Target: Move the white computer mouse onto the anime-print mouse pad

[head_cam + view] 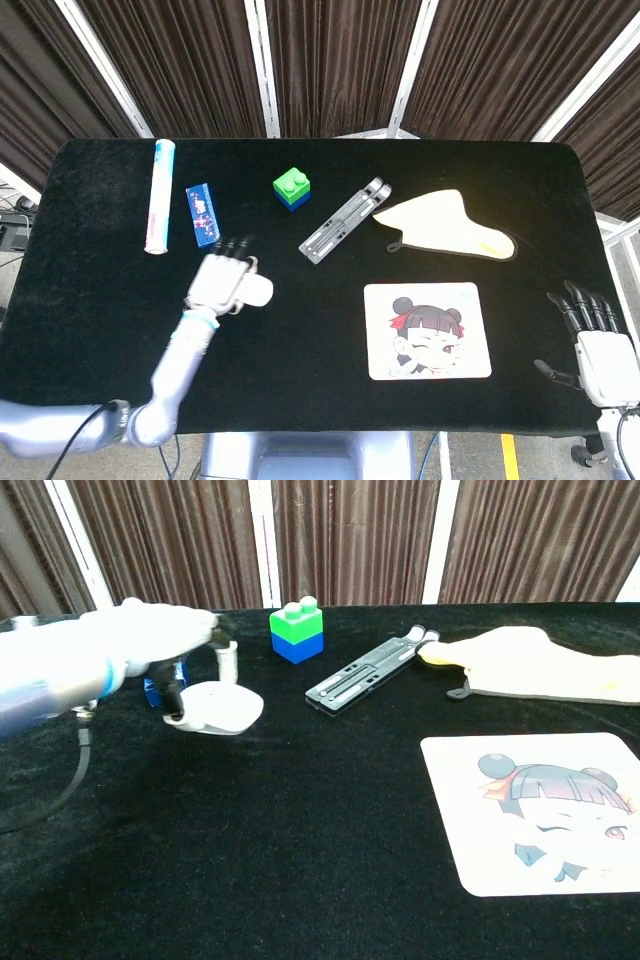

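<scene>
Carry step, I judge: the left hand (150, 640) grips the mouse (222, 708), well left of the pad (428, 331). Next: travel right, lower onto the pad. Right hand (600, 345) lies spread, empty.
</scene>
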Available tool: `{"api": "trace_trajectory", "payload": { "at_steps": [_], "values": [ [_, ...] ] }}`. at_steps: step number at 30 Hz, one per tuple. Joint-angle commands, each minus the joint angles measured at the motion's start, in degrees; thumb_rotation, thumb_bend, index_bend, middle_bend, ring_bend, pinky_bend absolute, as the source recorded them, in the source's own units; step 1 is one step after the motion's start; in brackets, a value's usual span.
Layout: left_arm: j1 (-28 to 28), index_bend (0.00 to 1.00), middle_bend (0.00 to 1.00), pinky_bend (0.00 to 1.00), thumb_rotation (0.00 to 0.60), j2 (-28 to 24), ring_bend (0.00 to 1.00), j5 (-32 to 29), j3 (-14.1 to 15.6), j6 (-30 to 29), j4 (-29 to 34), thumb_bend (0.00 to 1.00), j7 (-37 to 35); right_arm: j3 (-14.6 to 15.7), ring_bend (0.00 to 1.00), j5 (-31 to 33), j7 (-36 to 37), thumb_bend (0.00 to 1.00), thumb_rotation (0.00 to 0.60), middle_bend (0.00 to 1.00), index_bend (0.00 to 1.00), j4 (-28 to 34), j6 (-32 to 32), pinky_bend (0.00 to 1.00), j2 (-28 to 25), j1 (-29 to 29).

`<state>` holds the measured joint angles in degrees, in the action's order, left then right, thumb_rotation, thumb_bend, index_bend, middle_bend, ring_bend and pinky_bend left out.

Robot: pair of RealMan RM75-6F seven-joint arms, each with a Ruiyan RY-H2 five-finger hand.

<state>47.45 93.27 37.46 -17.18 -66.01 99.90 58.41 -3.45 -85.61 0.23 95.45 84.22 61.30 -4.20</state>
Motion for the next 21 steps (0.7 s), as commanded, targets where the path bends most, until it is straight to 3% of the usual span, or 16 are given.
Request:
{"api": "trace_trajectory", "payload": {
  "at_steps": [1, 11, 21],
  "values": [
    [5.44, 0.49, 0.00, 0.00, 0.600, 4.86, 0.00, -5.04, -3.08, 0.77, -4.31, 0.29, 2.75, -0.28, 0.00, 0.58, 0.46, 0.06, 0.600, 0.00, 0.12, -0.37, -0.28, 0.00, -0.07, -0.08],
    [16.26, 0.49, 0.00, 0.00, 0.600, 13.76, 0.00, -12.26, -7.85, 3.77, -17.68, 0.29, 3.69, -1.15, 0.00, 3.14, 1.30, 0.06, 0.600, 0.00, 0.12, -1.84, -2.09, 0.00, 0.19, -0.67],
    [22.19, 0.49, 0.00, 0.00, 0.600, 19.96, 0.00, -14.39, -8.10, 6.88, -26.55, 0.29, 2.19, -1.48, 0.00, 4.43, 1.07, 0.06, 0.600, 0.00, 0.12, -2.59, -3.32, 0.00, 0.61, -1.13]
  ]
}}
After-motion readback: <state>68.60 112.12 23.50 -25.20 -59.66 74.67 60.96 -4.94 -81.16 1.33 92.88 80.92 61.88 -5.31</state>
